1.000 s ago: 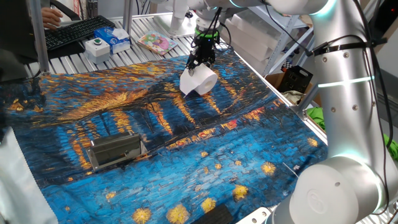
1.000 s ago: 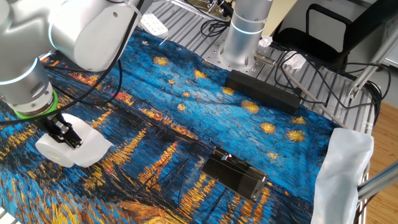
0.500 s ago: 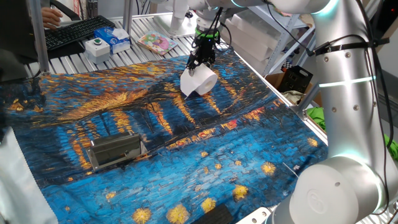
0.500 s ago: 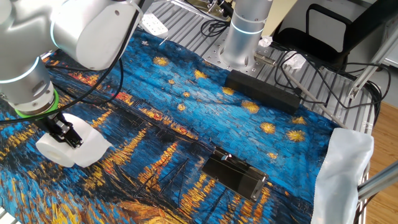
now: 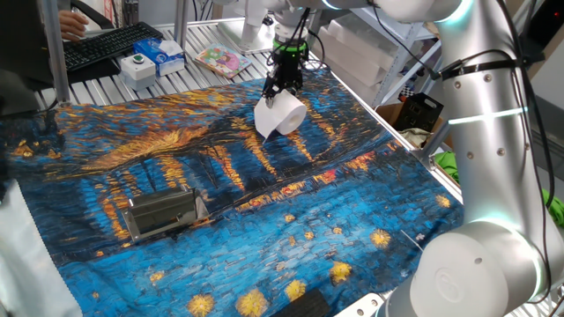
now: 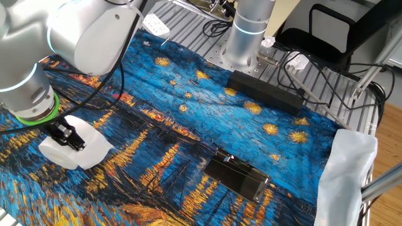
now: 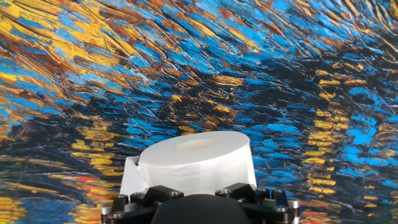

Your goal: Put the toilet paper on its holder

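Gripper (image 5: 284, 88) clamped on the toilet paper (image 5: 280, 115), roll held above the cloth.

The two fingers grip the toilet paper from above at its upper edge; the roll hangs tilted beneath them, just over the painted blue-and-orange tablecloth (image 5: 264, 185), at the far side of the table. In the other fixed view the gripper (image 6: 68, 136) sits against the roll (image 6: 78, 149), with a loose sheet end hanging toward the cloth. The hand view shows the roll (image 7: 196, 163) directly in front of the gripper body, its hollow core end facing up. The holder (image 5: 164, 213), a grey metal bracket, lies flat on the cloth near the opposite edge, well apart from the roll; it also appears in the other fixed view (image 6: 239, 176).
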Controlling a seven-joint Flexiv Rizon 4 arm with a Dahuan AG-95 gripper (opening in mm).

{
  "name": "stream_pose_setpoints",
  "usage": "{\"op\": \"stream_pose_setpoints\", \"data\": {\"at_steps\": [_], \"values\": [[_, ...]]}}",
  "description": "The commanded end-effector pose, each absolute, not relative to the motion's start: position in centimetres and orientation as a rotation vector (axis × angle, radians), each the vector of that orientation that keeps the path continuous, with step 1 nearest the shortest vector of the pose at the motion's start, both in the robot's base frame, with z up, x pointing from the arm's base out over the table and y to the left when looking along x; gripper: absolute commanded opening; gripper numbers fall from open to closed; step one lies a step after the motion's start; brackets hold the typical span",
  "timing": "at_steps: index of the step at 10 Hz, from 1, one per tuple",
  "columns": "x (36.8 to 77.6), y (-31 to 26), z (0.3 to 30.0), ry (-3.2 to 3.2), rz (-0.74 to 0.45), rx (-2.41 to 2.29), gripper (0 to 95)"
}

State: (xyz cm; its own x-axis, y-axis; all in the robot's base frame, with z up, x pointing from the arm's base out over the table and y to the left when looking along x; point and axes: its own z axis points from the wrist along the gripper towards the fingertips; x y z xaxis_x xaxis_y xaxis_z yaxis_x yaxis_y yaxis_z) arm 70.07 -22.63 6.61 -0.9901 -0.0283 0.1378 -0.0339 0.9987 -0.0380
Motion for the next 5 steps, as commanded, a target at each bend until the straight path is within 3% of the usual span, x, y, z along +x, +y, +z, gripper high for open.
{"op": "stream_pose_setpoints", "data": {"at_steps": [1,5], "values": [[69.9,-22.5,6.9,-3.007,0.047,0.041,0.0],[69.4,-21.1,8.1,-3.016,0.052,0.01,0.0]]}}
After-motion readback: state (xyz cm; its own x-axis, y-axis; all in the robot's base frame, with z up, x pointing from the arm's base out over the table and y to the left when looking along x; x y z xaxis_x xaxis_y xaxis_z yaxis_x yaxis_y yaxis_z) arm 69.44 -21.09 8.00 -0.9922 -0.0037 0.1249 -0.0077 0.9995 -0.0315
